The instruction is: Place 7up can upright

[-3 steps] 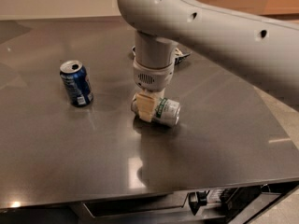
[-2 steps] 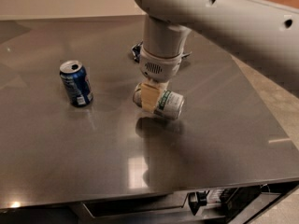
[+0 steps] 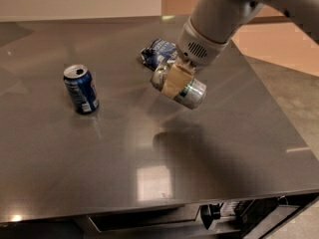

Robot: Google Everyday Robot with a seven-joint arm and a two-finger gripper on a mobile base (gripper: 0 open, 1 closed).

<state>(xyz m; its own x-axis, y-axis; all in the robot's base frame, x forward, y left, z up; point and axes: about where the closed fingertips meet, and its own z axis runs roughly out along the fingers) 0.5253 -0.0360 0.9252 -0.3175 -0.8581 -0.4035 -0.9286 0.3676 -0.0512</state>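
Observation:
The 7up can [image 3: 188, 92], silver with green markings, hangs tilted on its side in the air above the steel table [image 3: 149, 148]. My gripper [image 3: 177, 81] is shut around the can's middle, its tan fingers [image 3: 175, 79] wrapped over it. The can's shadow lies on the table below it. My white arm comes in from the upper right.
A dark blue soda can [image 3: 80, 88] stands upright at the left. A blue-and-white foil snack bag [image 3: 157, 51] lies behind the gripper. The table's right edge runs close to the arm, with floor beyond it. The table's front edge is near the bottom.
My gripper has lifted the 7up can off the table and swung it up, tilting it. The arm has moved aside, uncovering the snack bag.

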